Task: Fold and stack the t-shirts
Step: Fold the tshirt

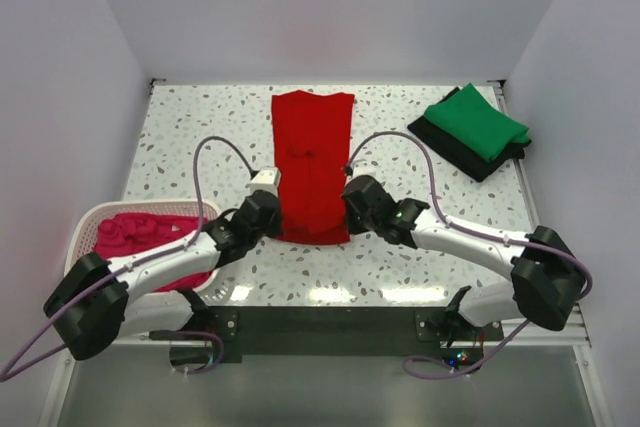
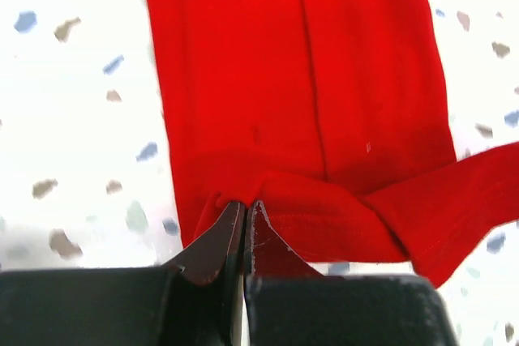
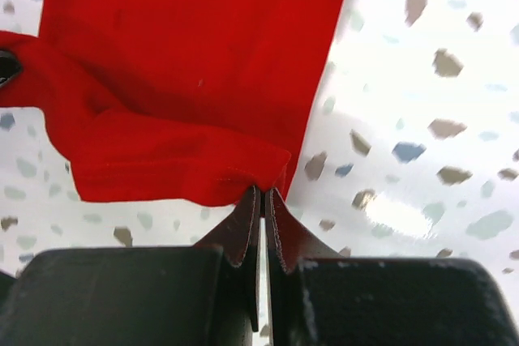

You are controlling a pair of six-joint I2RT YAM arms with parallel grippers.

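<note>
Folding stage: red one looks mid-fold to me; it's a long narrow strip, and I'd guess the near hem goes up and over next
Far left: white basket [image 1: 88, 219] at the table edge with the magenta-pink t-shirt [image 1: 135, 232] bunched up inside; not folded yet
Left gripper [image 2: 245, 207]: fingers pressed together, pinching the near left corner of the red t-shirt [image 1: 312, 147]; hem is puckered right at the tips
Middle: red t-shirt lies flat on the speckled table [image 1: 190, 127], running away from the arms; only the near edge is lifted and rumpled between the two grippers
Right gripper [image 3: 264, 192]: same deal, clamped on the near right corner; cloth bunched at the tips
Far right: green t-shirt [image 1: 475, 119] folded on top of the black t-shirt [image 1: 478, 169] in the back right corner; well apart from the red one
How it'll handle: light, floppy, zero stiffness; it'll sag between the two pinches, so both corners should travel together or the hem twists; not slippery, nothing to break
Where to hold: the two near hem corners, right where the grippers are; catching every layer matters, or the fold underneath probably falls open
</note>
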